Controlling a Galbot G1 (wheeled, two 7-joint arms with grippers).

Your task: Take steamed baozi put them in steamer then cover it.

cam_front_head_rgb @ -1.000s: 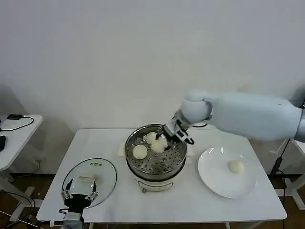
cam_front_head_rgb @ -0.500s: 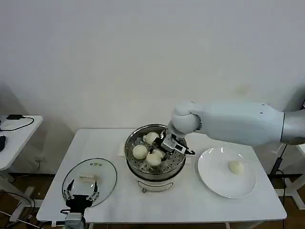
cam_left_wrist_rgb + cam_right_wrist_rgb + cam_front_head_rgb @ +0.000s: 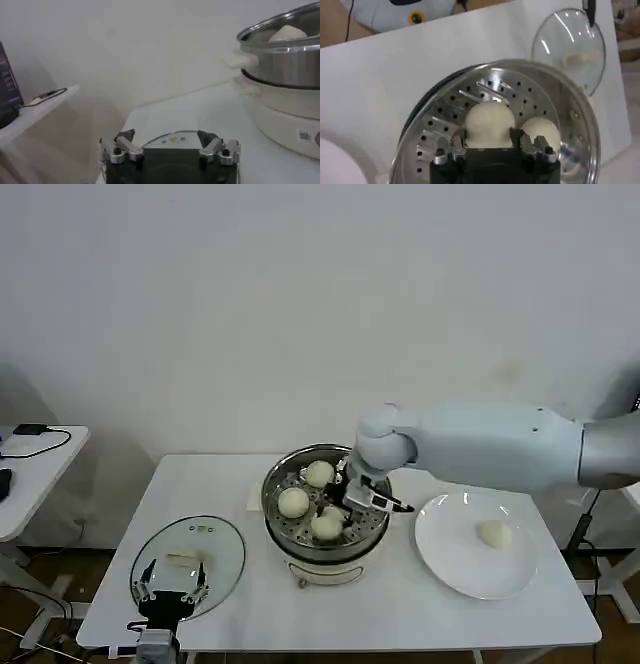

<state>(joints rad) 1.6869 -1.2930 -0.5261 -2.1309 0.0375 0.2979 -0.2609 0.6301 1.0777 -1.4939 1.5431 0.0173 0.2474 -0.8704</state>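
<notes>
Currently, our right gripper (image 3: 338, 511) is clenched on a steamed baozi (image 3: 489, 123) inside the steamer (image 3: 280, 529); our left gripper (image 3: 168, 588), released, waits over the glass lid (image 3: 222, 544).

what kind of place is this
Likely a robot lab or test room, not a home kitchen: a plain white table against a bare wall, a staged steamer, and a side desk with cables.
</notes>
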